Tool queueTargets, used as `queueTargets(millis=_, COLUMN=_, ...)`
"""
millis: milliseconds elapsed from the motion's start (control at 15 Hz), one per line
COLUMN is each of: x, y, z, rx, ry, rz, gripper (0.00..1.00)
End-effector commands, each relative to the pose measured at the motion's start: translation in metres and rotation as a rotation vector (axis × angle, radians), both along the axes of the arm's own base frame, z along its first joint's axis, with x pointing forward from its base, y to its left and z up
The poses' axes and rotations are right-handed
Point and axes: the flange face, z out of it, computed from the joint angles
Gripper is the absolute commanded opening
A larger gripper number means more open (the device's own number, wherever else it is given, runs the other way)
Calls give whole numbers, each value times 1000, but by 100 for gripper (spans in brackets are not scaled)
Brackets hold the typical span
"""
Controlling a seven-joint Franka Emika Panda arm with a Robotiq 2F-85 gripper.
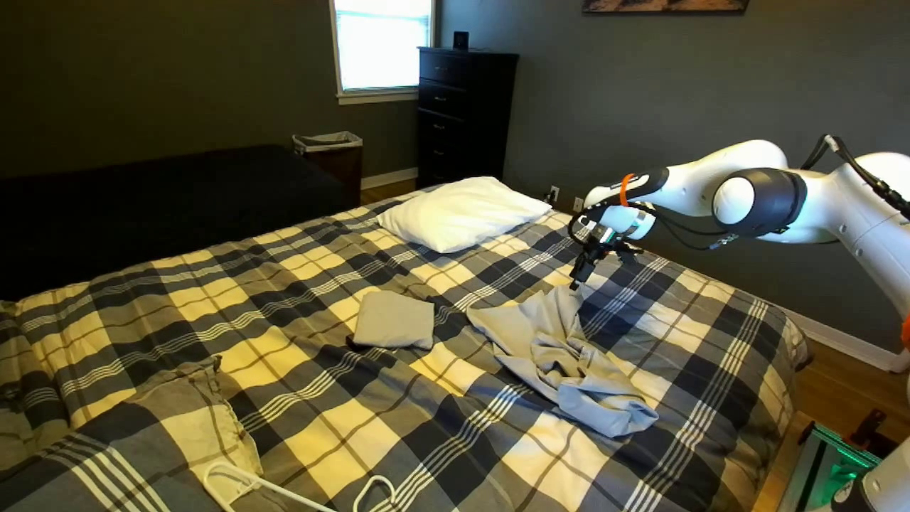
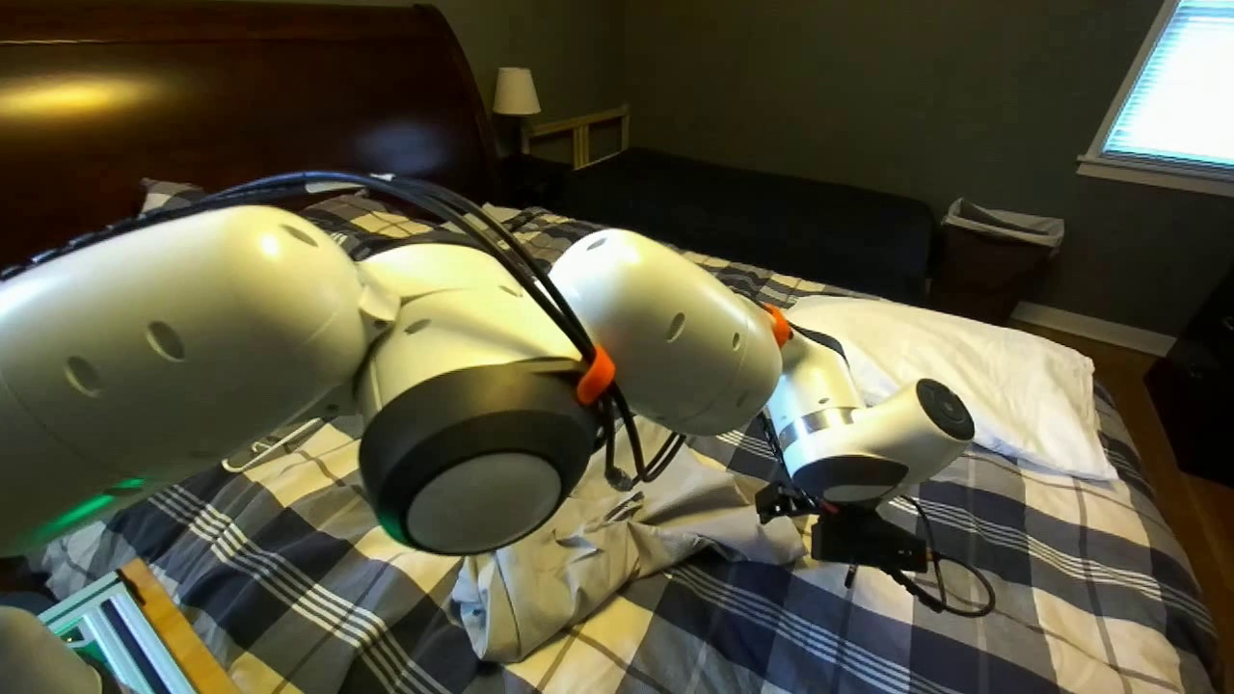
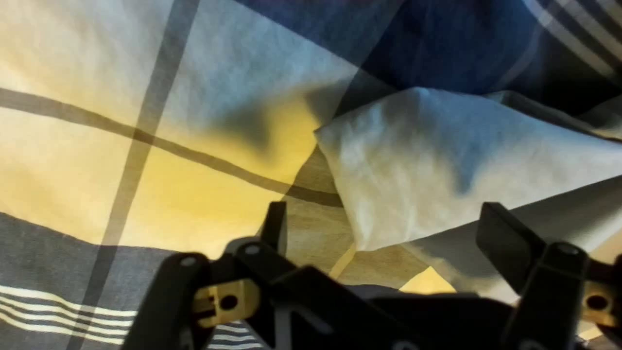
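Note:
My gripper (image 1: 577,279) is open, with its two black fingers wide apart in the wrist view (image 3: 384,214). It points down at the far end of a crumpled light grey cloth (image 1: 544,341). A raised corner of this cloth (image 3: 413,165) lies between and beyond the fingers in the wrist view. Nothing is held; whether a fingertip touches the cloth I cannot tell. The cloth also shows in an exterior view (image 2: 588,569), partly hidden by the arm. A flat folded grey cloth (image 1: 394,320) lies apart from it on the plaid bedspread (image 1: 298,334).
A white pillow (image 1: 462,213) lies beyond the gripper, also seen behind the wrist (image 2: 974,386). A white hanger (image 1: 266,487) and a plaid pillow (image 1: 192,412) lie at the near side. A dark dresser (image 1: 466,117) and a laundry bin (image 1: 334,160) stand past the bed.

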Motion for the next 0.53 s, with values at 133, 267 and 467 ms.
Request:
queueTargets(millis=133, x=-1, y=-9, z=-25, rx=114, ry=31, rz=-14, gripper=75)
queueTargets(millis=267, x=-3, y=-8, z=-32, rx=146, ry=52, rz=-8, gripper=58)
queueTargets(millis=467, x=-5, y=-8, z=-37, rx=174, ry=75, rz=-3, gripper=35)
